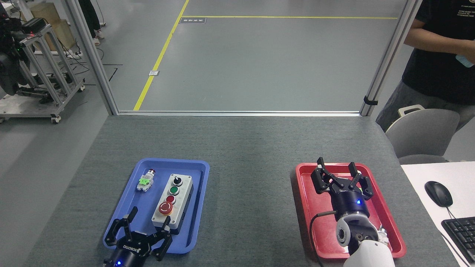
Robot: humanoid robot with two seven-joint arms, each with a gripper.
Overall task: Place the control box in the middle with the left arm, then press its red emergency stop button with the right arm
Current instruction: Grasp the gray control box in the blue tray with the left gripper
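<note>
The control box [173, 203] lies in the blue tray [195, 226], light grey face up, with a black knob, a green button, a small red button and the red emergency stop button [165, 208] nearest me. My left gripper [148, 220] is open at the tray's near edge, just in front of the box, with nothing between its fingers. My right gripper [337, 167] is open and empty above the red tray [308, 207], a black cable looping from its wrist. The middle [252, 200] of the table is bare dark grey felt.
A small green-tagged switch part [145, 180] lies in the blue tray left of the box. A person [441, 55] stands at the far right behind a grey chair [423, 133]. A mouse [438, 193] and keyboard [462, 231] sit on a white desk at right.
</note>
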